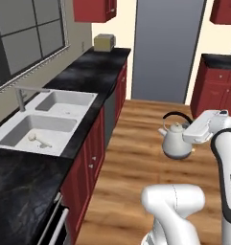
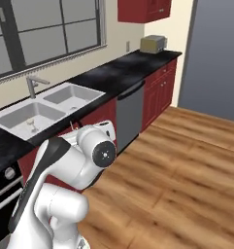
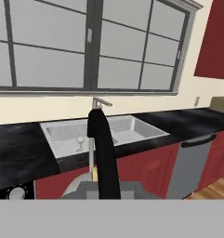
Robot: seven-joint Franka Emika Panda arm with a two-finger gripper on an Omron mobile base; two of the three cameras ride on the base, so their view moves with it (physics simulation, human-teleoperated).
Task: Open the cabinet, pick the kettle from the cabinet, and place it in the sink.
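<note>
left base view: one kettle (image 1: 177, 139) held by the hand (image 1: 190, 136), hanging over the wooden floor (image 1: 136, 167), well apart from the sink (image 1: 45, 119) with two basins | right base view: one sink (image 2: 45, 108), one faucet (image 2: 33, 85) | hand view: hand clamped tight on the kettle's black handle (image 3: 104, 153); sink (image 3: 108, 132) beyond.

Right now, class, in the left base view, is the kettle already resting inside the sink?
No: the kettle hangs over the wooden floor, well clear of the sink.
</note>
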